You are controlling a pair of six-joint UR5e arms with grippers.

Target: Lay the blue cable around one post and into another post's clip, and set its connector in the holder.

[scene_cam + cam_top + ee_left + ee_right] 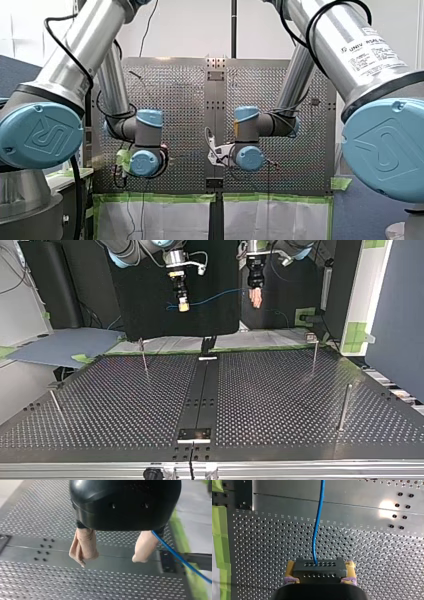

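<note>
Our right end effector (pixel 320 566) is closed on the dark connector (pixel 319 571), yellow pads pressing its two sides, well above the desk (pixel 374 555); the blue cable (pixel 318 522) runs from it across to our left end effector (pixel 111 558), whose beige pads stand wide apart holding nothing, the cable passing outside one finger; we judge the cable light, thin and limp, needing tension to route; the rigid connector is the sound grip.

cable (pixel 315 533) — blue | connector (pixel 320 570) — dark grey (dotted rows) | table (pixel 262 550) silver, perforated | tape (pixel 219 545) green
</note>
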